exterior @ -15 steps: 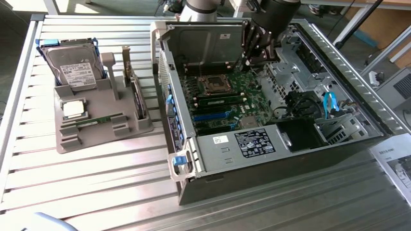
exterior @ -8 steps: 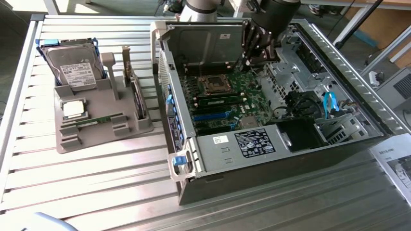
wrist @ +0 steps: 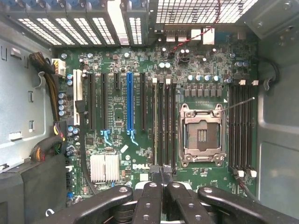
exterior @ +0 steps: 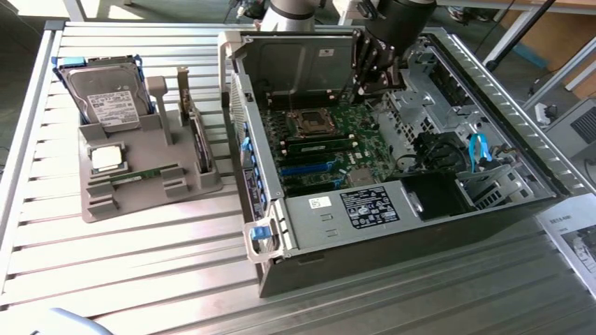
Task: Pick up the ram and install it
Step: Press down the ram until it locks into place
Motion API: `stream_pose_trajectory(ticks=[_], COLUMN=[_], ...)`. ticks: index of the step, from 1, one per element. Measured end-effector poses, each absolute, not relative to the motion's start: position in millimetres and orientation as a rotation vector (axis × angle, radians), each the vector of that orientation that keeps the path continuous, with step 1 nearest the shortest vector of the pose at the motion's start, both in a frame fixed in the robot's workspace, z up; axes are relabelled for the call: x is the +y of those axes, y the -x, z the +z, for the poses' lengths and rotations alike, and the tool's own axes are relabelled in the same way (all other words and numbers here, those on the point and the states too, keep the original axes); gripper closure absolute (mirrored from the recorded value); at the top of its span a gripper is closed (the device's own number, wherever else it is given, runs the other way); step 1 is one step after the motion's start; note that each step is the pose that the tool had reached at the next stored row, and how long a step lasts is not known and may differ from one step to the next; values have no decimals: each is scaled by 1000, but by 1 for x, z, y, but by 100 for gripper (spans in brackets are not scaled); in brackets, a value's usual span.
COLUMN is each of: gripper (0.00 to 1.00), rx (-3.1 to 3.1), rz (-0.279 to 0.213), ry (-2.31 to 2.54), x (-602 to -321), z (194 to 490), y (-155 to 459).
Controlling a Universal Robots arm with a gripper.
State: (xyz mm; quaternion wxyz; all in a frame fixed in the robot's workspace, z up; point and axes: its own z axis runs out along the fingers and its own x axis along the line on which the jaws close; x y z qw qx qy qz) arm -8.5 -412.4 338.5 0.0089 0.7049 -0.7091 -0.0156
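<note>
ram [exterior: 144, 174]: green | motherboard [wrist: 215, 173]: green | long slot [wrist: 129, 100]: blue | end effector [wrist: 161, 171]: black | tray [exterior: 139, 150]: grey

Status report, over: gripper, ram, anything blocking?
Gripper shut, over motherboard memory slots. One ram stick in grey tray. Thin CPU socket lever crosses the other slot bank.

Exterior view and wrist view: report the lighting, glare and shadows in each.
Exterior view: hard sunlight glares off the slatted table, while the interior of the computer case sits in shade. Wrist view: the motherboard is evenly lit, daylight blows out the vent grille, and the tool is a dark silhouette.
</note>
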Motion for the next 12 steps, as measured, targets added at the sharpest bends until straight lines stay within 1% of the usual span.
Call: stream_pose_trajectory(ticks=[12], gripper=[90], rx=[-2215], rz=[-49], ry=[-2202], x=[-412], z=[339], y=[-10])
